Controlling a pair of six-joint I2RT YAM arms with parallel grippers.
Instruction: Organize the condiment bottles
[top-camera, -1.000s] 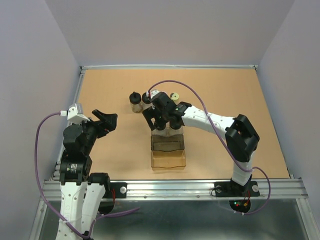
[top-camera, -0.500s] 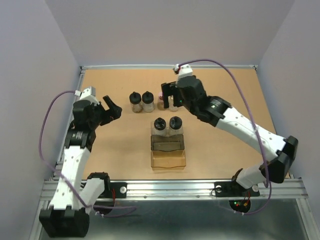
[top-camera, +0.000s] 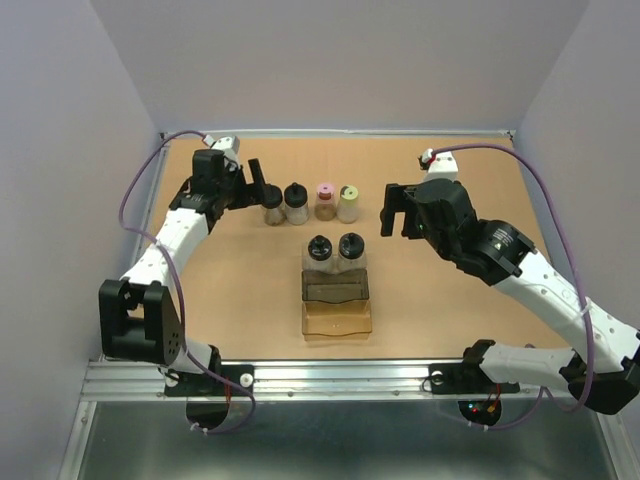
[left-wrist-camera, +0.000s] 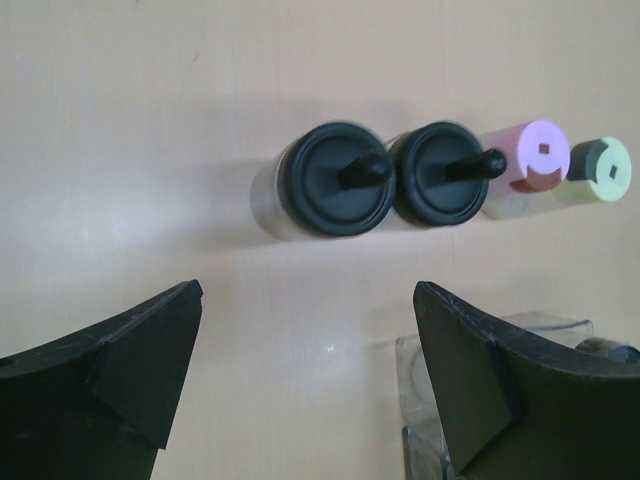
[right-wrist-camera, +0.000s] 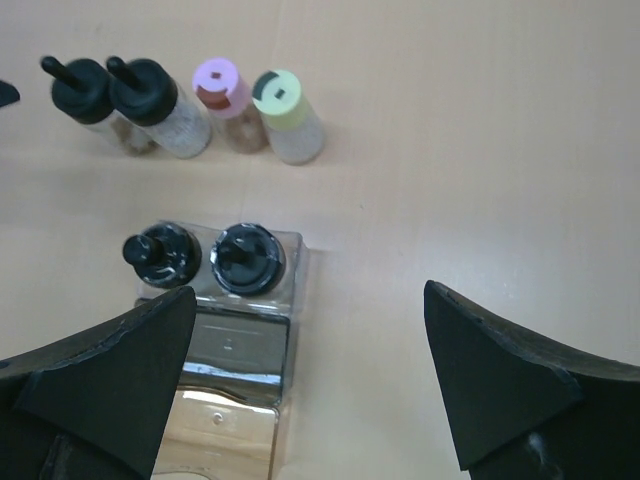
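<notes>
Four bottles stand in a row at mid-table: two black-capped, one pink-capped and one yellow-green-capped. Two more black-capped bottles stand in the far end of the brown-tinted tray. My left gripper is open and empty, just left of and above the row; its view shows the row's black caps. My right gripper is open and empty, to the right of the row. Its view shows the row and the tray's bottles.
The tray's near compartments hold nothing. A raised rim borders the tan table at the back and sides. The metal rail with the arm bases runs along the near edge.
My left arm has reached far forward and right, up to the row of bottles. My right gripper has drawn back to the right, away from the pink and yellow-green bottles.
</notes>
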